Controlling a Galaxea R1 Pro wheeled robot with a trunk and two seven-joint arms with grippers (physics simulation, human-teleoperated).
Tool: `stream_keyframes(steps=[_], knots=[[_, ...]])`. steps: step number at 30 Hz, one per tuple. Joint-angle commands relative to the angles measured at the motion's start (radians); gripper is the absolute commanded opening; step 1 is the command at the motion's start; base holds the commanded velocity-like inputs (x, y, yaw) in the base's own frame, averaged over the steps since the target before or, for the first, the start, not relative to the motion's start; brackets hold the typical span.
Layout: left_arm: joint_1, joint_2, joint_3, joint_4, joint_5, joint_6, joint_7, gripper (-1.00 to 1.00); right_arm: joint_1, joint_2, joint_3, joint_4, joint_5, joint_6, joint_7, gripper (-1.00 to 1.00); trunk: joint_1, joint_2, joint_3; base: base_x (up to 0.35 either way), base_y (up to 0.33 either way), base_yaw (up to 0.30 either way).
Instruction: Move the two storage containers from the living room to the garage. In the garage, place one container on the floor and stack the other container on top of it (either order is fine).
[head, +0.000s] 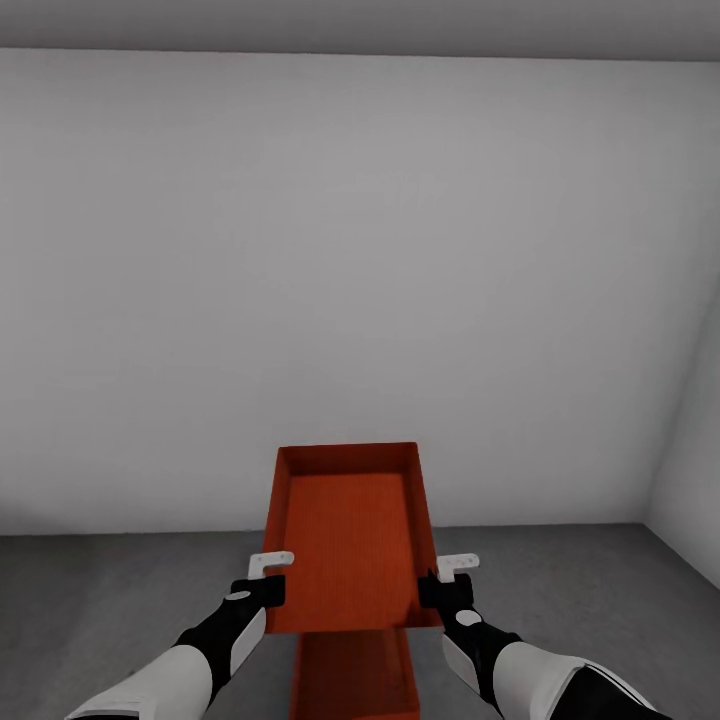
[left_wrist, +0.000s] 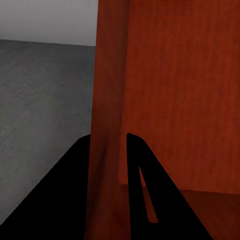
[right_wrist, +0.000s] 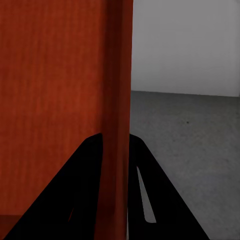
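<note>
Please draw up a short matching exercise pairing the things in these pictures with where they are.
Things:
1. upper storage container
2. lower storage container
3. left gripper
4. right gripper

Places:
A. on the concrete floor
B. clamped on the held bin's right wall
C. held up between both arms
D. clamped on the held bin's left wall

Pairs: 1-C, 2-A, 3-D, 4-B

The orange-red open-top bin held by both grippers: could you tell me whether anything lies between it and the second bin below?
Nothing visible does. The held orange-red open-top bin, clamped by the left gripper and right gripper, hangs over the second orange-red bin on the dark grey concrete floor.
</note>
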Motion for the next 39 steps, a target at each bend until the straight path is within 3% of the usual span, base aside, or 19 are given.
stream_keyframes(steps=[1, 39], knots=[[-0.001, 0.032, 0.028, -0.015, -0.004, -0.004, 0.007, -1.00, 0.000, 0.000, -0.038, 0.001, 0.003, 0.001, -0.002, -1.00, 0.000, -0.001, -0.003, 0.007, 0.000, 0.000], [-0.001, 0.033, 0.030, -0.008, -0.004, -0.004, 0.007, -1.00, 0.000, 0.000, -0.037, 0.001, 0.003, 0.002, -0.002, -1.00, 0.000, -0.001, -0.061, 0.000, 0.000, 0.000]])
